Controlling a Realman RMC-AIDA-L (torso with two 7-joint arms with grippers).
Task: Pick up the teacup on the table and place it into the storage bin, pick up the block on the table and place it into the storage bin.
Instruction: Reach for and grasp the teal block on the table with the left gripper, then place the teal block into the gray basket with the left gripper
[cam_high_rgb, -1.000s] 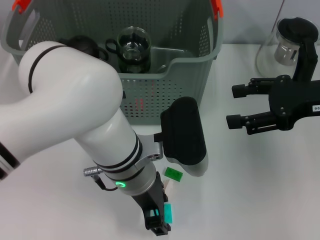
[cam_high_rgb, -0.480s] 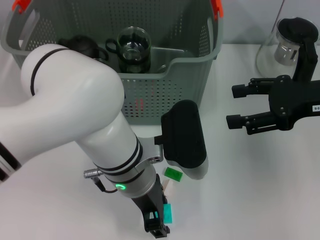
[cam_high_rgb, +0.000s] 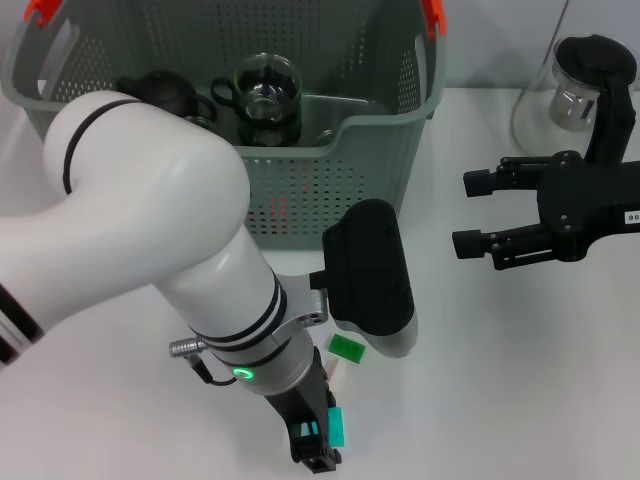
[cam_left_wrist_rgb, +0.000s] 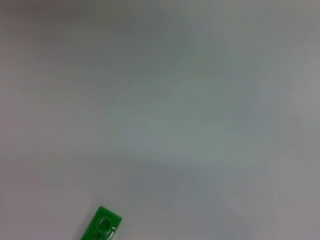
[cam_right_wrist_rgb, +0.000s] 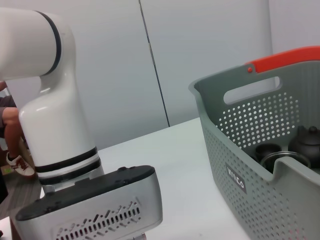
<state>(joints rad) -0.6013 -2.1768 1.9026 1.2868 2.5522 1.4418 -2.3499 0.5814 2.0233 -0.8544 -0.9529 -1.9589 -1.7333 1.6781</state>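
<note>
Head view is showing a small teal rectangular block (cam_high_rgb: 338, 426) sitting against the left claw (cam_high_rgb: 312, 448) near the table's (cam_high_rgb: 500, 380) front edge (whether the fingers are pinching it I cannot tell). A bright green studded block (cam_high_rgb: 347, 347) is lying just behind. Farther back, the grey-green perforated storage bin (cam_high_rgb: 380, 150) is holding a glass teacup (cam_high_rgb: 267, 98). The right claw (cam_high_rgb: 478, 212) is hovering with fingers parted, holding nothing.

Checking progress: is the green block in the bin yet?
No. The block lies on the table outside the bin, beside the left gripper.
</note>
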